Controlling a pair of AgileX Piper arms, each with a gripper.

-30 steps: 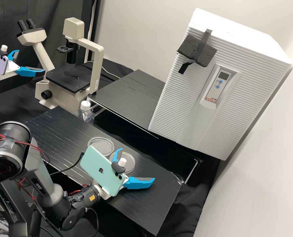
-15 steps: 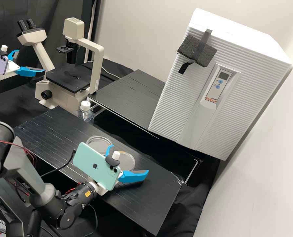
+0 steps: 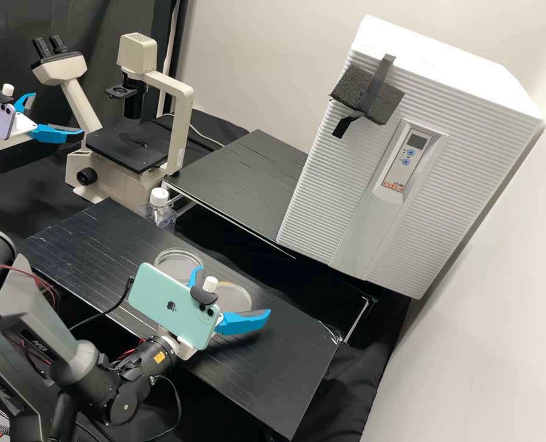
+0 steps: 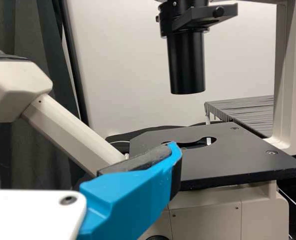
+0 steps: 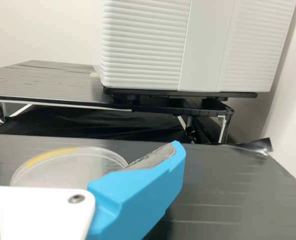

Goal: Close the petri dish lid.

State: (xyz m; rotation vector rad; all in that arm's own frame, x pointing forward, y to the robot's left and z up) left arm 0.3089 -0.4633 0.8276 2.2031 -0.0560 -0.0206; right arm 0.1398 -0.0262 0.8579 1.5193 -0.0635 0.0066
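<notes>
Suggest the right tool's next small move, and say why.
Probably ease the open right tool towards the yellow-marked dish piece: the tool holds nothing, and that piece lies flat beside the other clear round piece, not stacked on it.

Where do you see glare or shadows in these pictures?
High view: the white cabinet's top looks almost washed out, with a shadow band on the wall beside it; right wrist view: pale streaks of shine on the black board; left wrist view: the black tube looks mostly dark.
</notes>
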